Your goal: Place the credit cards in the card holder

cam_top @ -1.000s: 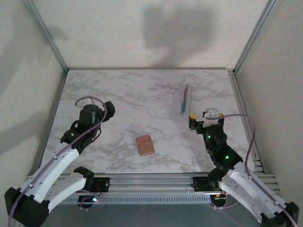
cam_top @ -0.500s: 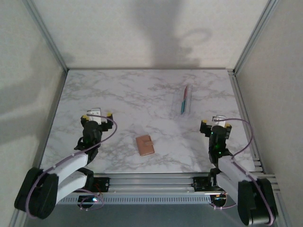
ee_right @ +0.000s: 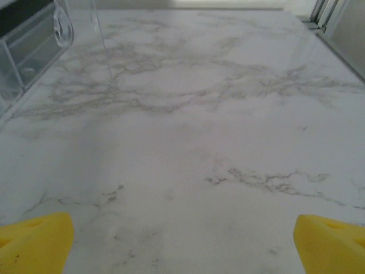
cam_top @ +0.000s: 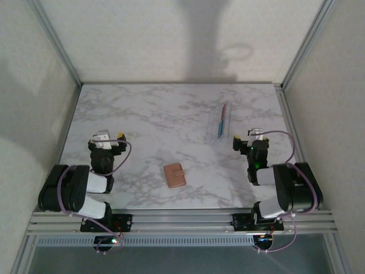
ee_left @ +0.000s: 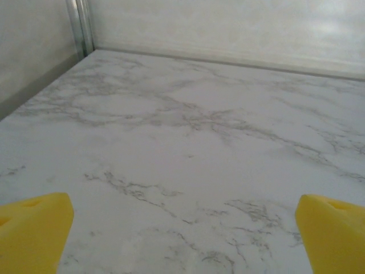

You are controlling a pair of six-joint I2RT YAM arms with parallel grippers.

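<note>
The card holder [cam_top: 174,175], a small tan-brown wallet with a clasp tab, lies shut on the marble table between the two arms. The credit cards [cam_top: 222,120] stand on edge in a clear rack at the back right, showing teal and red edges. My left gripper [cam_top: 106,137] rests low at the left, well left of the card holder, and is open; its yellow fingertips [ee_left: 33,228] stand wide apart over bare marble. My right gripper [cam_top: 251,137] sits to the right of the cards and a little nearer the front, open with nothing between its fingertips [ee_right: 332,240].
The marble table [cam_top: 171,114] is fenced by metal posts and pale walls at the back and sides. The clear rack [ee_right: 28,51] stands at the upper left of the right wrist view. Both arms are folded low by the near rail [cam_top: 182,217].
Both arms have folded down and back toward their bases, so the grippers now sit low over the table. The card holder and cards have not moved. Both grippers stayed open.
</note>
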